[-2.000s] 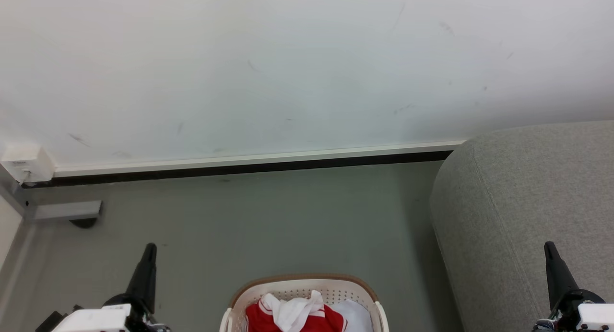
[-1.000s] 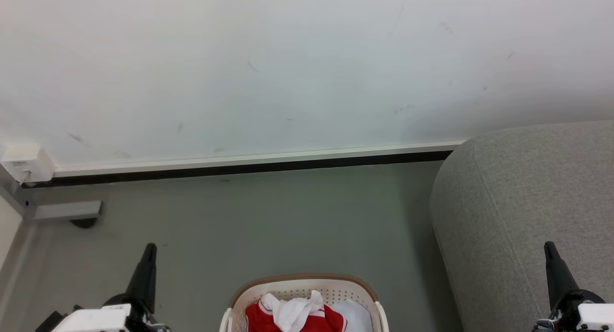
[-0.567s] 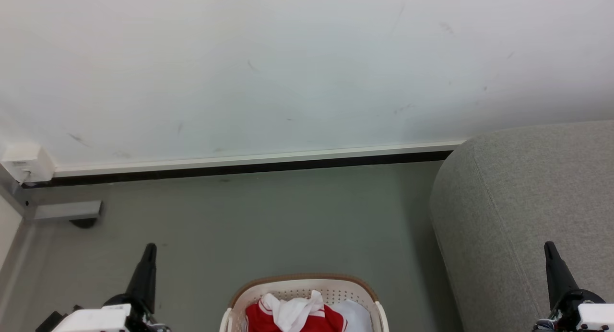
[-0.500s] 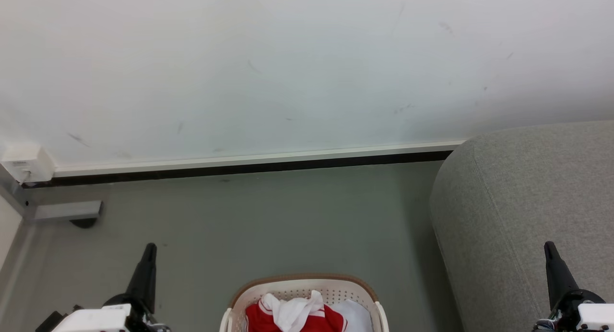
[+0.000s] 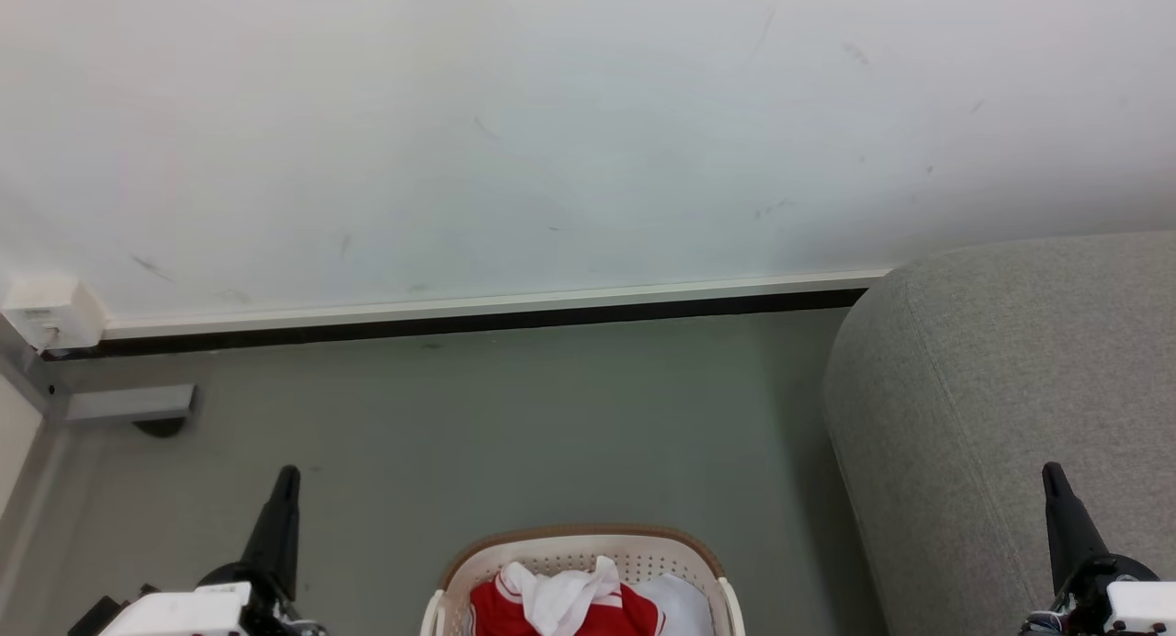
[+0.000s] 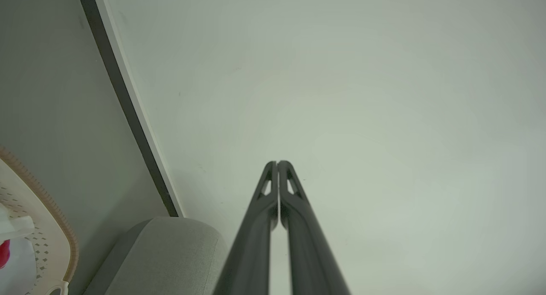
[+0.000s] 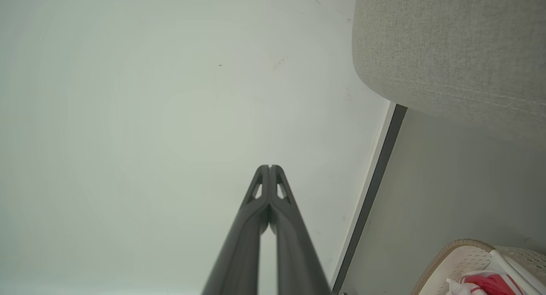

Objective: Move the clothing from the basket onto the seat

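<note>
The cream-white basket [image 5: 571, 542] with its brown rim stands on the grey floor at the bottom centre of the head view. Inside it lies the clothing [image 5: 501, 607], bright red with white parts, beside a pale cloth [image 5: 678, 601]. The grey seat [image 5: 1011, 360] rises at the right. My left gripper [image 5: 288, 473] is shut and empty, low at the left of the basket. My right gripper [image 5: 1049, 469] is shut and empty, in front of the seat. The wrist views show the left gripper [image 6: 277, 163] and the right gripper [image 7: 269, 167] with fingertips pressed together, pointing at the wall.
A white wall [image 5: 551, 130] with a pale skirting strip [image 5: 496, 300] closes the far side. A small white box [image 5: 50, 312] and a grey bracket [image 5: 129, 403] sit at the far left. Grey floor [image 5: 514, 425] lies between the basket and the wall.
</note>
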Controlling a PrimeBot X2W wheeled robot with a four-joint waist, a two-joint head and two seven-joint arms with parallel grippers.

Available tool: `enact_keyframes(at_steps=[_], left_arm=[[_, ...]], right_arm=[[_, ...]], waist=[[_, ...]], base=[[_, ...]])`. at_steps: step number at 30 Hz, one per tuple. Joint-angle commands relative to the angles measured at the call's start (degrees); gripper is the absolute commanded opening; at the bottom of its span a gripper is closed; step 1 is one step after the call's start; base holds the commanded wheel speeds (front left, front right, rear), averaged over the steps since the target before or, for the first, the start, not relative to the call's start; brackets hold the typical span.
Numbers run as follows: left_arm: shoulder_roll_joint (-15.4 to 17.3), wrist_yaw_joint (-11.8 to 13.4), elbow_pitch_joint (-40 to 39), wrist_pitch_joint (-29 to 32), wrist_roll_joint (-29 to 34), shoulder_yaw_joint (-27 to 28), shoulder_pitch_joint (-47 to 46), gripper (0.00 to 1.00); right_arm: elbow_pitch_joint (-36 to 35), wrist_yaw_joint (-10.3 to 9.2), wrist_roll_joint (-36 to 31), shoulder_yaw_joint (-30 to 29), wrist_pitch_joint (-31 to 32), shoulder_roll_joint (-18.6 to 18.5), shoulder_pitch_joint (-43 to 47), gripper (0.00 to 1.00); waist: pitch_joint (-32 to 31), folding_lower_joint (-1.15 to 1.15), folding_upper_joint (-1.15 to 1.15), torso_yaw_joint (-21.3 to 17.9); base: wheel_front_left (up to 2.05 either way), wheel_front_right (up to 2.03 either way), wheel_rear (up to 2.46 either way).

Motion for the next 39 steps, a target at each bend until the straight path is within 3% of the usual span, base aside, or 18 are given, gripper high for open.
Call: enact_keyframes(at_steps=[1,39], left_arm=[[0.44,-0.03,-0.17,0.17,-0.80,0.08,-0.53,0.00],[0.45,-0.03,-0.17,0.17,-0.80,0.08,-0.53,0.00]], right_arm=[[-0.31,-0.13,0.02,-0.23,0.22,-0.38,-0.71,0.00],[-0.31,-0.13,0.02,-0.23,0.22,-0.38,-0.71,0.00]], waist=[[0.00,0.00,0.00,0.00],[0.00,0.00,0.00,0.00]], base=[[0.00,0.00,0.00],[0.00,0.00,0.00]])
